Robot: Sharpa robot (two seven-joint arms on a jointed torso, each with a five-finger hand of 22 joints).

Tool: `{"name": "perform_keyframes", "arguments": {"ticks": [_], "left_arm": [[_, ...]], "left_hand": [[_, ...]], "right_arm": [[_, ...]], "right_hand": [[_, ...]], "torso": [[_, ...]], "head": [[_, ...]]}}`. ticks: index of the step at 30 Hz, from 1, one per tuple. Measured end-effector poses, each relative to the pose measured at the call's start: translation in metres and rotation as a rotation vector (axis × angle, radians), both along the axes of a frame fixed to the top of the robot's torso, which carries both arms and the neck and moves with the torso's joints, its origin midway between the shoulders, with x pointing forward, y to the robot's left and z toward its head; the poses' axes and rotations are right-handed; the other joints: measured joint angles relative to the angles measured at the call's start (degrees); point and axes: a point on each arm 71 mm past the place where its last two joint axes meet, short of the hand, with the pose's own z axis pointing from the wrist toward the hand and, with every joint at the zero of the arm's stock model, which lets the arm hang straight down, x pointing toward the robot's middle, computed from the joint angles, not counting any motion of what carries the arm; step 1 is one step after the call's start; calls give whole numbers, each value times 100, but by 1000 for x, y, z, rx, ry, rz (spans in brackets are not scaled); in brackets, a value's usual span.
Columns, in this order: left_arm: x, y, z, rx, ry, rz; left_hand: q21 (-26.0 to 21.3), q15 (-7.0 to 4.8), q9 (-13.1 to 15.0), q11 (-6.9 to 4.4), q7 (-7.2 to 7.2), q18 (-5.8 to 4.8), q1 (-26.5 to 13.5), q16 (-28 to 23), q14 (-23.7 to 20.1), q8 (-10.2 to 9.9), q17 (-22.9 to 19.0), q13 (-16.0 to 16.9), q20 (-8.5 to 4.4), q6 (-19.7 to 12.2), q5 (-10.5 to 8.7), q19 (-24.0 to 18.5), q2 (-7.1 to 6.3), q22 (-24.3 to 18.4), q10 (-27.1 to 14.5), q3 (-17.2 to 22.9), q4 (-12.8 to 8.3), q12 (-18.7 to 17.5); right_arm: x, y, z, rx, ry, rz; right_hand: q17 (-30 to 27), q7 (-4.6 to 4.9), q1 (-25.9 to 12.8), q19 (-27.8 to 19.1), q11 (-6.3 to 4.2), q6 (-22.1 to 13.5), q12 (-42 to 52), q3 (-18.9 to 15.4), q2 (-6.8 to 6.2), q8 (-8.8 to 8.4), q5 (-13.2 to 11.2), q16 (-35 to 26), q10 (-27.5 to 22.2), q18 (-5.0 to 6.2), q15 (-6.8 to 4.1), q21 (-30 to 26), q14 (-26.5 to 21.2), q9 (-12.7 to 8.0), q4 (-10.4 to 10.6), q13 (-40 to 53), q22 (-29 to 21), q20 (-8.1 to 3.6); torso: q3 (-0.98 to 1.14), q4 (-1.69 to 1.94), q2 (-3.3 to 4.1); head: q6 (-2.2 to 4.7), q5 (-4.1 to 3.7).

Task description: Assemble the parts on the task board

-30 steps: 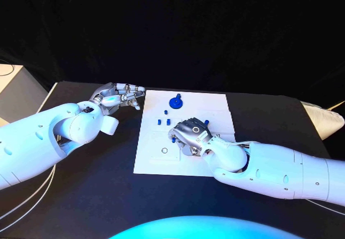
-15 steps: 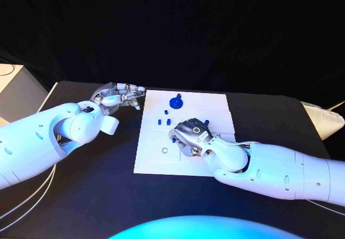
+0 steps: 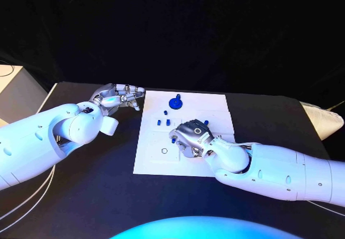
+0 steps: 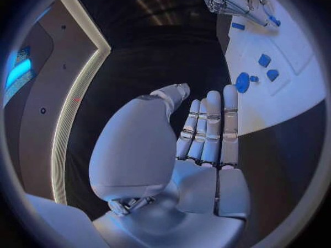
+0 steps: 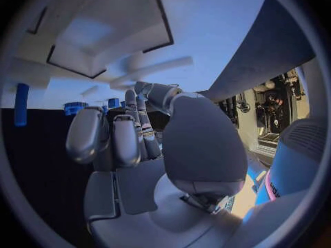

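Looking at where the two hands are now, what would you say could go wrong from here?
The right hand sits low over the task board, close to small blue parts; a sweep might scatter them. It also hides the board beneath, so alignment is hard to judge. The left hand hovers by the board's corner and might nudge it.

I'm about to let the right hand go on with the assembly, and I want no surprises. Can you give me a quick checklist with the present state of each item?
1. Right hand over the board: ok, it hovers above the middle.
2. Right hand holding a part: cannot tell; its fingers point down and hide what is under them.
3. Left hand clear of the board: ok, it is off the board's far left corner, fingers apart, holding nothing.
4. Disc part at the far end: ok, untouched.
5. Small parts beside the right hand: ok, lying on the board.
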Motion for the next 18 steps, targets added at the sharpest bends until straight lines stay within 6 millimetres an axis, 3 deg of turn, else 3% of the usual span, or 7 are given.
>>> {"name": "perform_keyframes", "arguments": {"ticks": [5,18], "left_arm": [[0,0,0,1,1,0],[1,1,-1,2,4,3]], "left_hand": [[0,0,0,0,0,0,6,0,0,0,-5,0,0,0,0,0,6,-6,0,0,0,0],[0,0,0,0,0,0,7,0,0,0,-4,1,0,0,0,0,6,-5,0,0,0,0]], "right_arm": [[0,-1,1,9,-3,-7],[-1,-6,4,48,-17,-32]], "right_hand": [[-122,1,-37,-71,37,-125,0,16,-98,-78,0,-63,-224,0,20,-202,21,-22,-16,-56,-212,29],[-362,-85,-9,-193,130,-489,0,-143,-126,-309,23,-162,-680,0,81,-538,1,-119,-109,-160,-575,70]], "torso": [[2,2,1],[1,1,-1]], "head": [[11,-9],[62,-44]]}}
